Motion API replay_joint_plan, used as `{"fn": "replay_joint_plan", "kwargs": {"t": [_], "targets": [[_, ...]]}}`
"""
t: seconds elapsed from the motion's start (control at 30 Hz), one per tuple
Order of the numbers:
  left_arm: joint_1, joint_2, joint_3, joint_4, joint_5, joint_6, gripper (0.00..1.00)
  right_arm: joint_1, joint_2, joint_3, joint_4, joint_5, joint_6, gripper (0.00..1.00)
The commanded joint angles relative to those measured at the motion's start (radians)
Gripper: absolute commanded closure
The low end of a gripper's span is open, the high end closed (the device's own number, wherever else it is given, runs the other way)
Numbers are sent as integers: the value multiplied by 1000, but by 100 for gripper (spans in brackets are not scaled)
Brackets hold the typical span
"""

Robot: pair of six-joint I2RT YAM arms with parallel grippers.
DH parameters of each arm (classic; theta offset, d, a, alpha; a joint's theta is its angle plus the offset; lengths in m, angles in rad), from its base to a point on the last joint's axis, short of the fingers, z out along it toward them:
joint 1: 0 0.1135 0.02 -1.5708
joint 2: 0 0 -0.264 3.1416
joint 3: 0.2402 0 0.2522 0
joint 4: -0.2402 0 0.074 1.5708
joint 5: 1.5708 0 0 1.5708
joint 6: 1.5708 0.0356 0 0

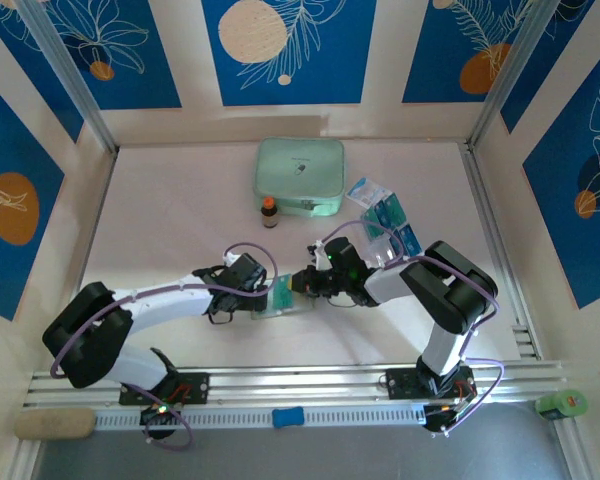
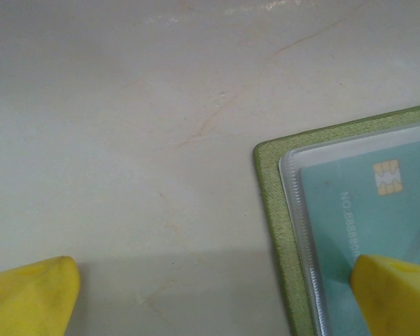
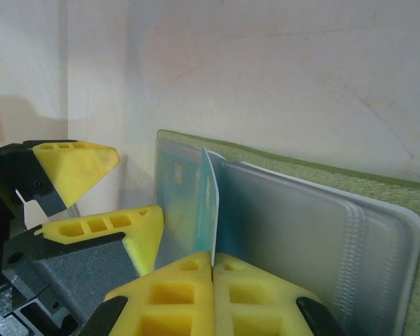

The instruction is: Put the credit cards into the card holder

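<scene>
The olive-green card holder (image 1: pixel 280 298) lies open on the table between the two grippers, its clear pockets up. My right gripper (image 3: pixel 213 269) is shut on a teal credit card (image 3: pixel 210 199) that stands on edge, its far end among the clear pockets of the card holder (image 3: pixel 322 175). My left gripper (image 2: pixel 213 301) is open, one yellow fingertip (image 2: pixel 395 294) over the holder's corner pocket, the other (image 2: pixel 28 297) over bare table. Another teal card (image 2: pixel 357 203) sits inside that pocket. More blue and teal credit cards (image 1: pixel 392 225) lie at the back right.
A mint-green zip case (image 1: pixel 298 175) lies at the back middle, with a small brown bottle (image 1: pixel 269 212) just in front of it. A clear packet (image 1: pixel 368 190) lies beside the loose cards. Both arms meet at the table's middle, near the front rail (image 1: pixel 300 378).
</scene>
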Motion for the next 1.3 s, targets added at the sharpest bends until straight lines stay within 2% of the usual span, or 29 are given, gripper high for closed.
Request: {"fn": "replay_joint_plan", "kwargs": {"t": [0.0, 0.6, 1.27], "targets": [[-4, 29, -12, -28, -14, 7, 0, 6, 4, -4, -62, -23, -31, 100], [-3, 29, -17, -24, -14, 7, 0, 6, 0, -2, -104, -26, -40, 100], [-4, 21, -17, -20, -14, 8, 0, 23, 76, 74, -175, -45, -39, 100]]}}
